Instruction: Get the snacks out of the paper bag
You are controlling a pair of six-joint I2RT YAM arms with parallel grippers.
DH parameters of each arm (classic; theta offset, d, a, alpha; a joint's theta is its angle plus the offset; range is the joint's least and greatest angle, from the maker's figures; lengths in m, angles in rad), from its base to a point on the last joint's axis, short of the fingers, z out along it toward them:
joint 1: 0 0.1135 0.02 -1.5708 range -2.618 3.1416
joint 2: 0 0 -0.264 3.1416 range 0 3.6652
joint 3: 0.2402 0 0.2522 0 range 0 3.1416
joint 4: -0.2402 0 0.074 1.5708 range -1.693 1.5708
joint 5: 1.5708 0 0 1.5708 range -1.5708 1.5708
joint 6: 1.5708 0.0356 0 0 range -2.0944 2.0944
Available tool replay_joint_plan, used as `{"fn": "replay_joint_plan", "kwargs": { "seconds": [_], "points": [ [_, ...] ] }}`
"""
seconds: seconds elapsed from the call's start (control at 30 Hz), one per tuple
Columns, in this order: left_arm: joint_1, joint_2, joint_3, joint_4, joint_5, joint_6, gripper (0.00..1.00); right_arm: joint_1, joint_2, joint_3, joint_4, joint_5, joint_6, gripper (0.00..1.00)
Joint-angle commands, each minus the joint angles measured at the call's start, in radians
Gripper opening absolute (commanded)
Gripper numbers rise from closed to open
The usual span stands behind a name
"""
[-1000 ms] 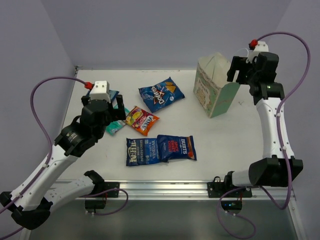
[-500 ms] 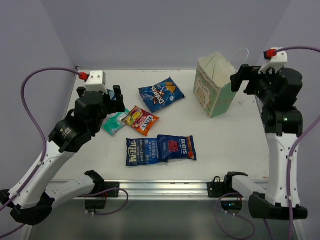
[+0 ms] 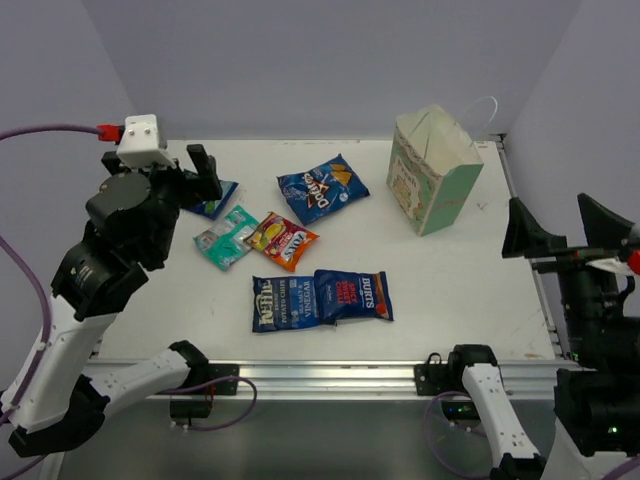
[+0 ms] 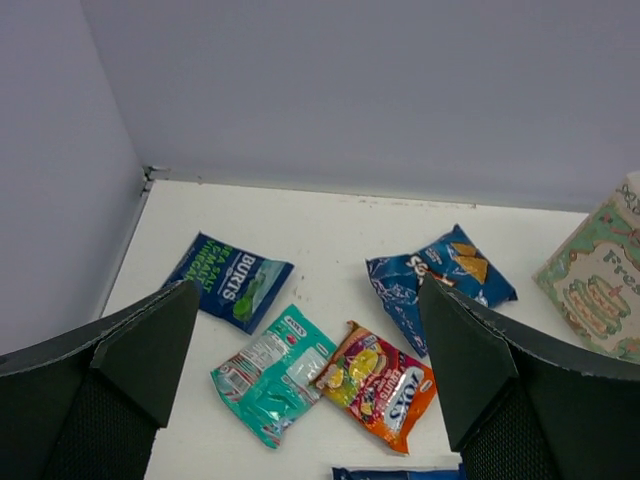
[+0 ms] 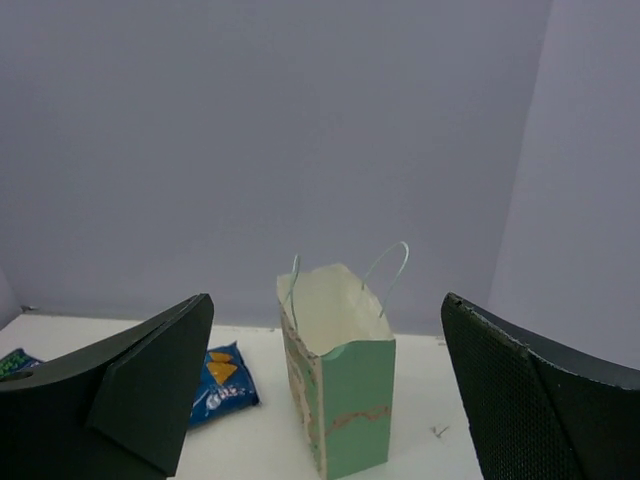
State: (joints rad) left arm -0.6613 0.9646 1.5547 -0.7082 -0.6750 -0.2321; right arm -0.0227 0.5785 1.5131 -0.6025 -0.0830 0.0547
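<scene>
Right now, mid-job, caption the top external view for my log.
Six snack packets lie spread on the table beside the upright paper bag; left pincer and right pincer open, empty.

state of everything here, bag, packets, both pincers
paper bag, upright, mouth open
doritos packet, lying flat
red-yellow packet, lying flat
teal packet, lying flat
far-left blue packet, lying flat
front-left blue packet, lying flat
front-right blue packet, lying flat
left pincer, open, empty
right pincer, open, empty

Left gripper [image 3: 203,170] held raised near far-left corner, jaws spread wide. Right gripper [image 3: 560,232] held high at right edge, jaws spread wide.
</scene>
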Motion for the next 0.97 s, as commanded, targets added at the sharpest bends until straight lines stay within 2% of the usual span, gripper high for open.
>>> {"fn": "replay_joint_plan", "kwargs": {
  "seconds": [0.0,0.17,0.27,0.53,0.93],
  "points": [
    [0.006,-0.061,0.045,0.107,-0.063,0.141,1.00,0.014,-0.054,-0.019,0.075,0.060,-0.047,0.99],
    [0.006,-0.144,0.025,0.208,-0.072,0.259,1.00,0.049,-0.156,-0.077,0.162,0.117,-0.093,0.99],
    [0.006,-0.165,0.024,0.217,-0.063,0.303,1.00,0.053,-0.164,-0.088,0.175,0.166,-0.108,0.99],
    [0.006,-0.190,0.036,0.203,-0.095,0.326,1.00,0.058,-0.167,-0.102,0.228,0.186,-0.076,0.99],
    [0.006,-0.207,-0.054,0.243,-0.132,0.333,1.00,0.070,-0.121,-0.080,0.271,0.209,-0.072,0.99]
  ]
}}
